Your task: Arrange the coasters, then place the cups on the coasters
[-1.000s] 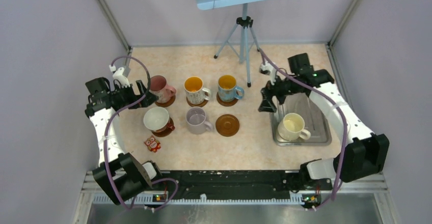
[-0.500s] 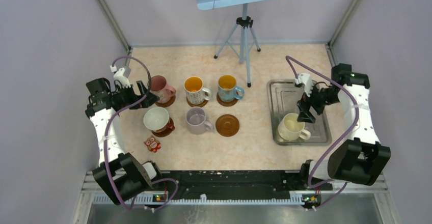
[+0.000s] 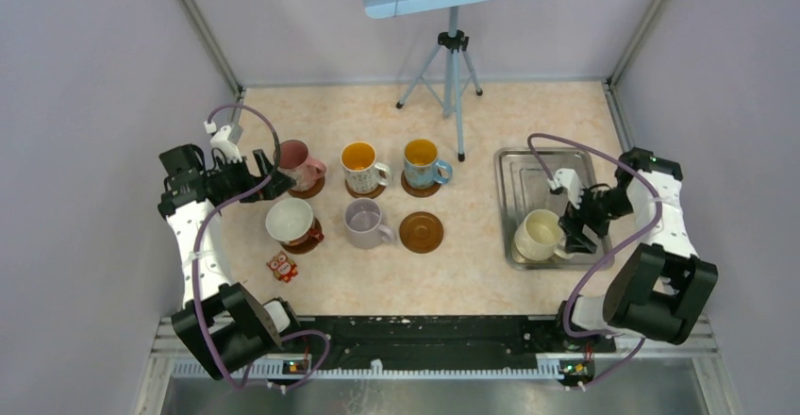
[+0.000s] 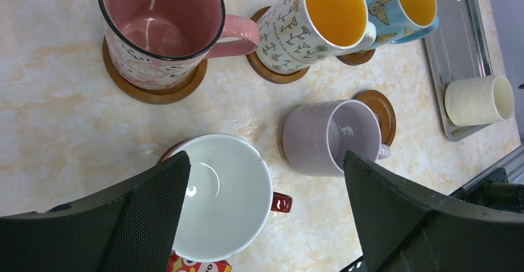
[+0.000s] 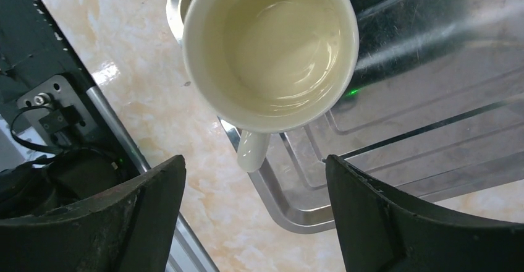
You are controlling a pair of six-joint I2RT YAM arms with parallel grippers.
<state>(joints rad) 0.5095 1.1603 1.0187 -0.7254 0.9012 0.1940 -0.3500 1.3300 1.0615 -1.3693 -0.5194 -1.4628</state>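
Note:
The cream cup point(image 3: 540, 234) stands in the steel tray point(image 3: 528, 165), and my right gripper point(image 3: 577, 231) hovers open just right of it. In the right wrist view its handle point(image 5: 252, 151) points toward the gap of that gripper point(image 5: 253, 216). Pink point(image 3: 296, 162), white-patterned point(image 3: 362, 164), blue point(image 3: 421, 160) and red point(image 3: 291, 221) cups sit on dark coasters. The lavender cup point(image 3: 364, 222) stands beside a bare coaster point(image 3: 421, 231). My left gripper point(image 3: 274, 177) is open next to the pink cup, above the red cup point(image 4: 222, 204).
A small red owl figure point(image 3: 281, 266) lies near the front left. A tripod point(image 3: 453, 66) stands at the back centre, its legs reaching toward the blue cup. The tray's rim point(image 5: 272, 204) runs under the cream cup's handle. Grey walls close in both sides.
My right arm swung from the tray's left side across to its right and came down beside the cream cup. The left arm and all cups stayed put.

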